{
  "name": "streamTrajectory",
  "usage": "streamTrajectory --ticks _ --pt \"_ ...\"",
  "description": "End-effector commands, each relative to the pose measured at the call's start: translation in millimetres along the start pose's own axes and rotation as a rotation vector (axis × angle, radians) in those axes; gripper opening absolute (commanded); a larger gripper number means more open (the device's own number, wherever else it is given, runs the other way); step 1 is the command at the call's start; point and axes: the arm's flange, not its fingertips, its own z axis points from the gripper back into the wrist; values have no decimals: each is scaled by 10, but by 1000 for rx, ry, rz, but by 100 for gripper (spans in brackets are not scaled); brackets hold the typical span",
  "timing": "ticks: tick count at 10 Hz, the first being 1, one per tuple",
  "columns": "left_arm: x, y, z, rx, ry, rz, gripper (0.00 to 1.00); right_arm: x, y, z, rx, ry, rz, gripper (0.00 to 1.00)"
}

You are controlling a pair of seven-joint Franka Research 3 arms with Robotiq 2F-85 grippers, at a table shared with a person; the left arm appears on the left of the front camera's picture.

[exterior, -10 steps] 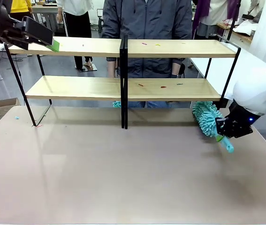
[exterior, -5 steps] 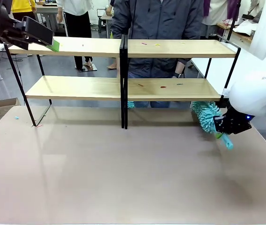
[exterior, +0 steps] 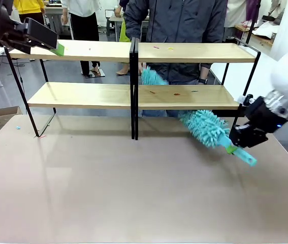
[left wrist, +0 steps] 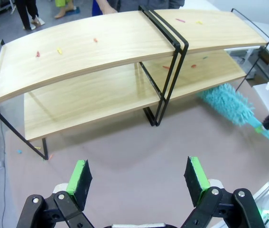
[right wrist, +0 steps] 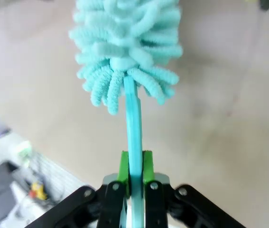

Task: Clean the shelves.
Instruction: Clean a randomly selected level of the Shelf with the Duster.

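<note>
The shelves (exterior: 133, 51) stand across the far half of the table, two tiers of light-wood boards on a black frame; they also fill the left wrist view (left wrist: 91, 47). Small coloured bits (exterior: 156, 47) lie on the right boards. My right gripper (exterior: 233, 148) is shut on the handle of a teal duster (exterior: 204, 127). Its fluffy head points left, reaching in under the lower right board. The right wrist view shows the handle clamped between the green pads (right wrist: 134, 173). My left gripper (exterior: 56, 47) hovers open by the top left board, fingers wide apart (left wrist: 139, 178).
A person (exterior: 184, 20) stands behind the shelves, holding a second teal duster (exterior: 151, 76) between the tiers near the central upright. A cardboard box (exterior: 4, 114) sits on the floor at the left. A white table (exterior: 235, 71) lies beyond the right end.
My right gripper has swung the duster so that its head reaches left under the lower right board. The person stepped right and raised a second duster behind the shelves. The left arm has not moved.
</note>
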Motion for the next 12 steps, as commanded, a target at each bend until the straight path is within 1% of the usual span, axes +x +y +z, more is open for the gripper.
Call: streamTrajectory --ticks 1,2,3,4,5,6,8,9,10,11,12 --pt "0 9 0 -5 -10 1 100 -382 -255 205 82 165 85 12" --pt "0 9 0 -5 -10 1 100 -530 -339 336 123 232 183 12" --pt "0 9 0 -5 -10 1 100 -696 -439 504 170 246 260 12" --pt "0 9 0 -5 -10 1 100 -896 -554 699 214 244 346 12" --pt "0 9 0 -5 -10 1 100 -1107 -691 892 264 218 442 12" --pt "0 9 0 -5 -10 1 100 -1359 -852 1112 330 107 528 12" --pt "0 9 0 -5 -10 1 100 -1842 -1161 1519 438 -210 665 12" --pt "0 9 0 -5 -10 1 100 -2059 -1333 1720 472 -341 711 12" --pt "0 9 0 -5 -10 1 100 -2256 -1515 1868 492 -444 815 12" --pt "0 9 0 -5 -10 1 100 -2379 -1704 1898 489 -543 792 12" --pt "0 9 0 -5 -10 1 100 -2404 -1836 1819 547 -610 858 12"
